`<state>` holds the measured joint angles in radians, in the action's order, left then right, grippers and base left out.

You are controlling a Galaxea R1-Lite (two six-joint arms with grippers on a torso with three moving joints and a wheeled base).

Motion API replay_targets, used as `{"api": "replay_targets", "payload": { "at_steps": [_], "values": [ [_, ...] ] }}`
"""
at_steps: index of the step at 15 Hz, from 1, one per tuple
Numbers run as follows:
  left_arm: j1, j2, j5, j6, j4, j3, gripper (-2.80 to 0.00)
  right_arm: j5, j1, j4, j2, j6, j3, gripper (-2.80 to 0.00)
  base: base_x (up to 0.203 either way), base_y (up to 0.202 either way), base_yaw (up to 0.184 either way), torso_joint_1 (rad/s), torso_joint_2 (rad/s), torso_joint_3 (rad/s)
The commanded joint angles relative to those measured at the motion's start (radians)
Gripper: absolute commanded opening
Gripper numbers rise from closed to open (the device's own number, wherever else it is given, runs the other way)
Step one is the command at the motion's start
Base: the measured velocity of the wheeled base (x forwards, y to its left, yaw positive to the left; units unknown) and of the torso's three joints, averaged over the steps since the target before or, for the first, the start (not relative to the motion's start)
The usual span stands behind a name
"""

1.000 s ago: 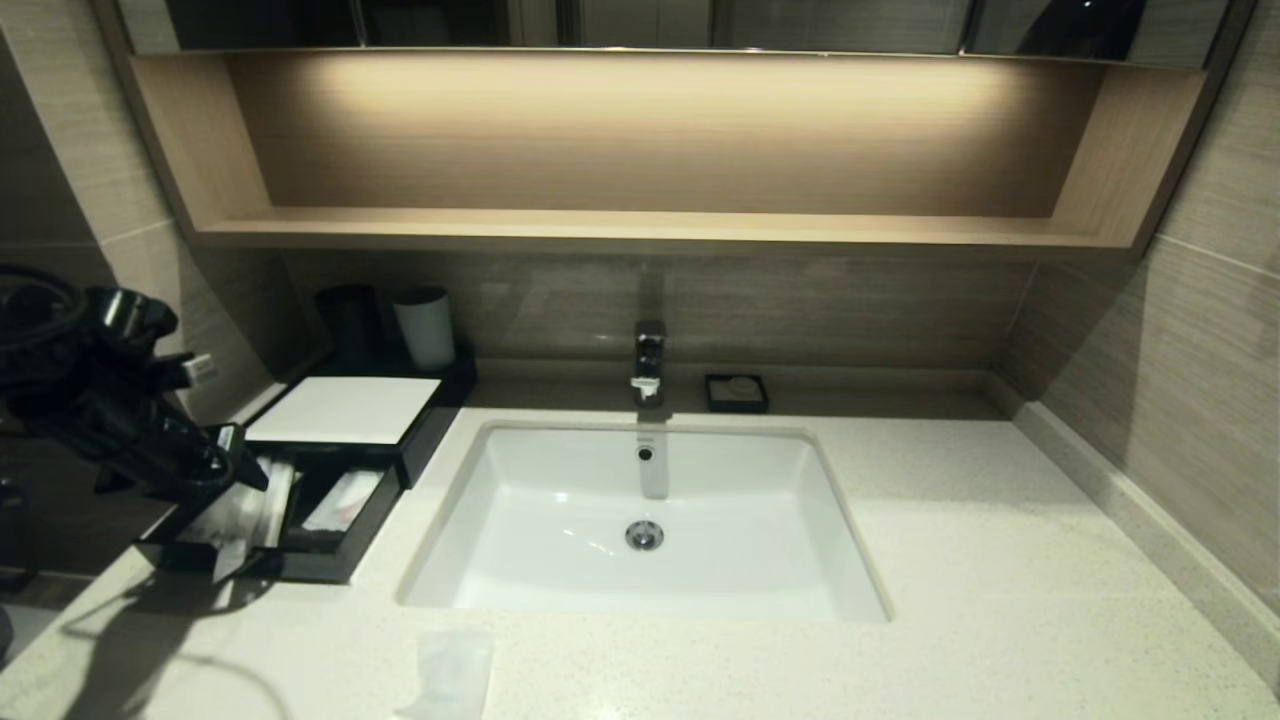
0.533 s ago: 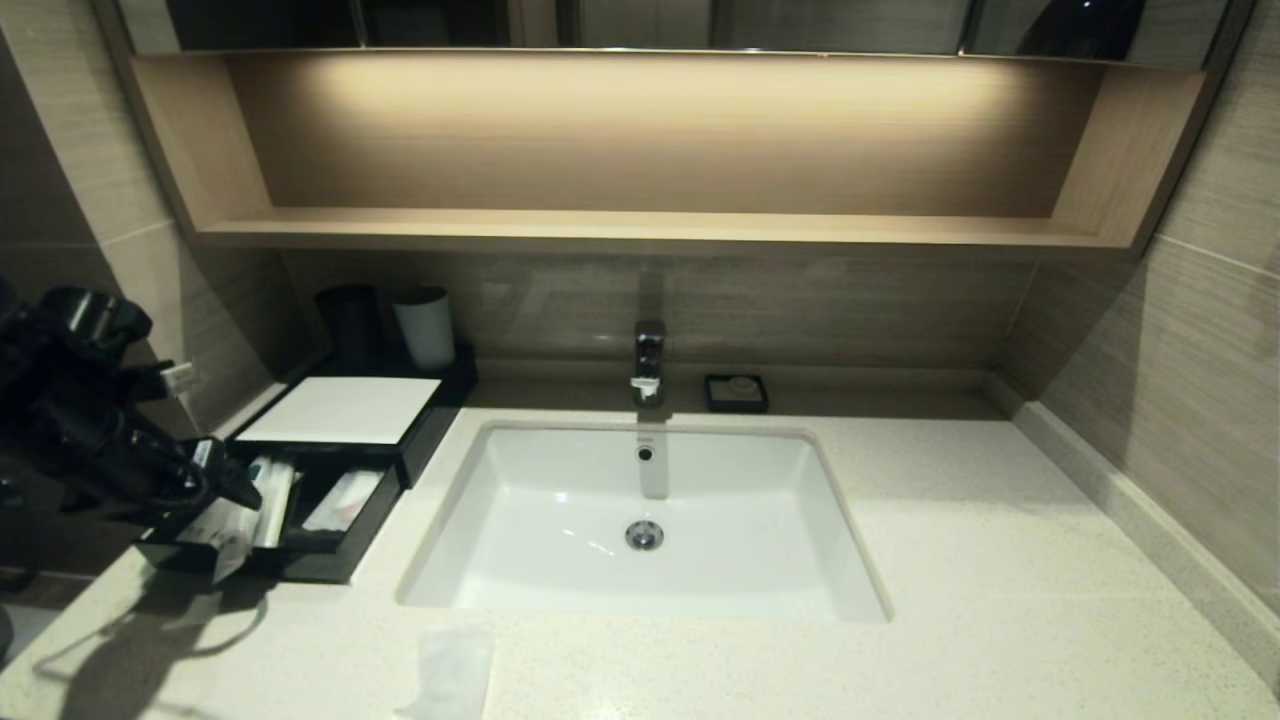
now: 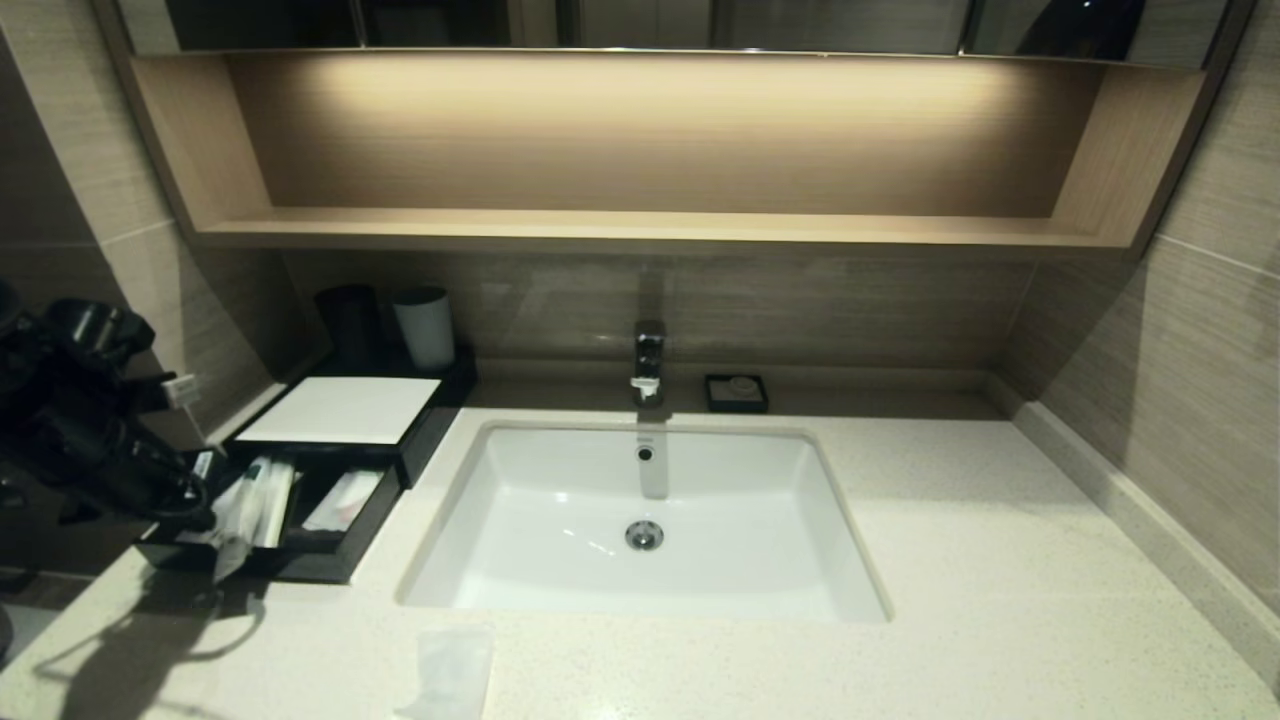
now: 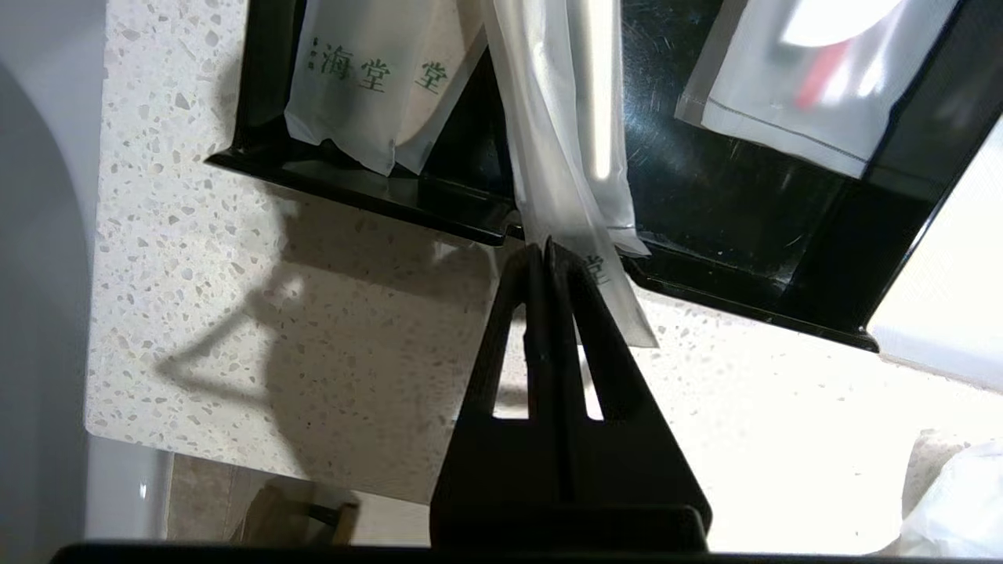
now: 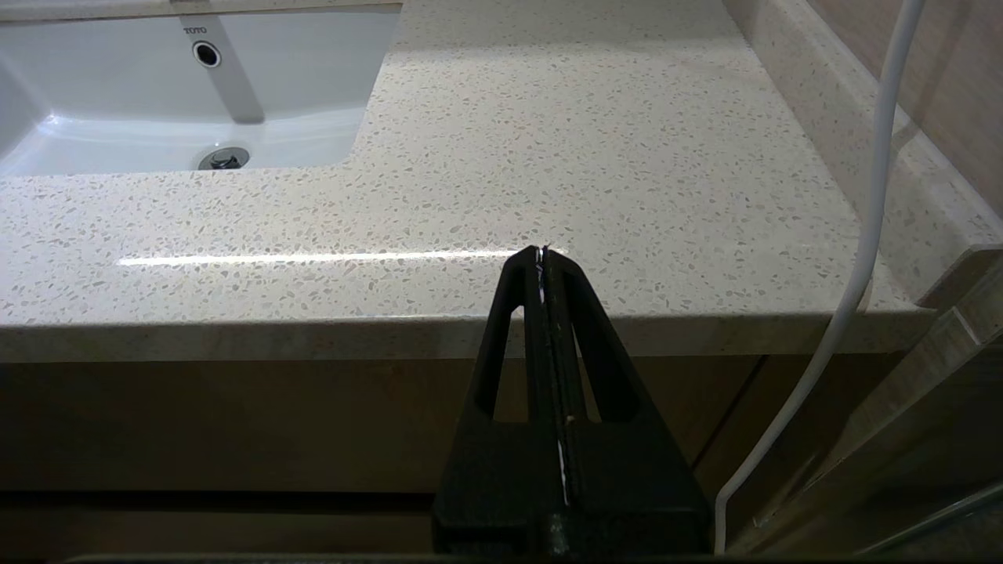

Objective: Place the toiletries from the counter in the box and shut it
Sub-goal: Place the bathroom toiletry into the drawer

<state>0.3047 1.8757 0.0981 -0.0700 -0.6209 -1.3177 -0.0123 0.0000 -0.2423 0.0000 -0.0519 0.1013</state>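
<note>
- Clear-plastic long packet (image 4: 576, 149) is lying in the drawer of the box (image 3: 345, 408), its tail hanging over the front rim onto the tabletop (image 3: 960, 560); it is looking light, limp and slippery, best pinched across its flat width.
- Left end effector (image 4: 546, 249) is sitting fully closed, empty, tips just beside that tail.
- Translucent sachet (image 3: 447, 672) is waiting on the tabletop's near edge.
- Right end effector (image 5: 542, 254) is idling closed, empty, off the tabletop's front edge.
</note>
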Motion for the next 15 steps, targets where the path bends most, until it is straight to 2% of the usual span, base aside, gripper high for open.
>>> {"api": "replay_targets", "payload": {
  "at_steps": [1, 7, 15],
  "values": [
    [0.001, 0.007, 0.0, -0.007, -0.005, 0.005, -2.8, 0.0, 0.0, -0.002, 0.0, 0.0, 0.0, -2.8, 0.0, 0.0, 0.0, 0.0, 0.0, 0.0],
    [0.001, 0.039, -0.008, -0.007, -0.038, 0.006, -2.8, 0.0, 0.0, -0.002, 0.0, 0.0, 0.0, -2.8, 0.0, 0.0, 0.0, 0.0, 0.0, 0.0],
    [-0.001, 0.12, 0.006, -0.011, -0.001, -0.007, -2.8, 0.0, 0.0, -0.002, 0.0, 0.0, 0.0, -2.8, 0.0, 0.0, 0.0, 0.0, 0.0, 0.0]
  ]
}}
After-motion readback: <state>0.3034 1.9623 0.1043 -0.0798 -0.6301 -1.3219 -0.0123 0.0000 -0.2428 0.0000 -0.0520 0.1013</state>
